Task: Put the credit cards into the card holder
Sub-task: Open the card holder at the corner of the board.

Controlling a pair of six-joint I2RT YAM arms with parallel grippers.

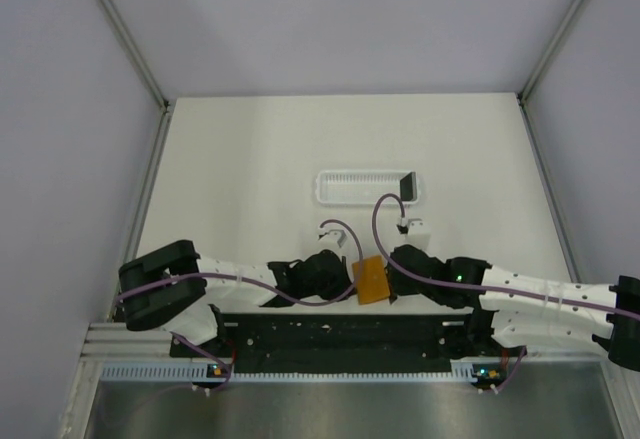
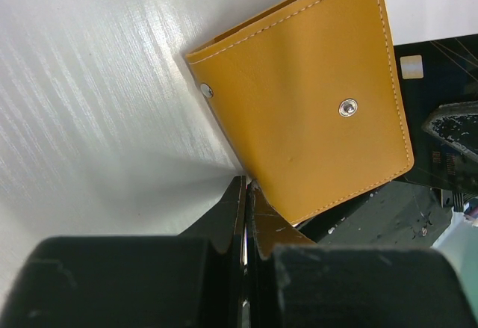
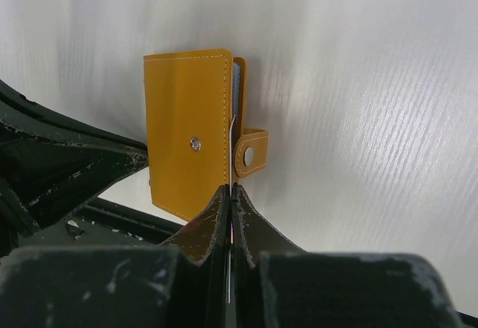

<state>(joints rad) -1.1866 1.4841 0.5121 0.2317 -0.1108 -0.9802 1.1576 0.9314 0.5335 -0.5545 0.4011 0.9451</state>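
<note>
The orange card holder (image 1: 371, 279) is held between my two grippers near the table's front edge. My left gripper (image 1: 345, 277) is shut on its lower edge, seen close in the left wrist view (image 2: 249, 186), where the holder (image 2: 314, 96) shows its snap stud. My right gripper (image 1: 395, 264) is shut on a dark credit card (image 2: 437, 74) with a pale chip. In the right wrist view the card is edge-on between the shut fingertips (image 3: 231, 190), at the holder's (image 3: 187, 134) open side beside the tab (image 3: 252, 156). Another dark card (image 1: 407, 186) leans in the white tray.
The long white slotted tray (image 1: 360, 188) lies at the middle back of the table. A black base plate (image 1: 340, 334) and a white cable rail (image 1: 300, 371) run along the near edge. Pale walls close in both sides and the back.
</note>
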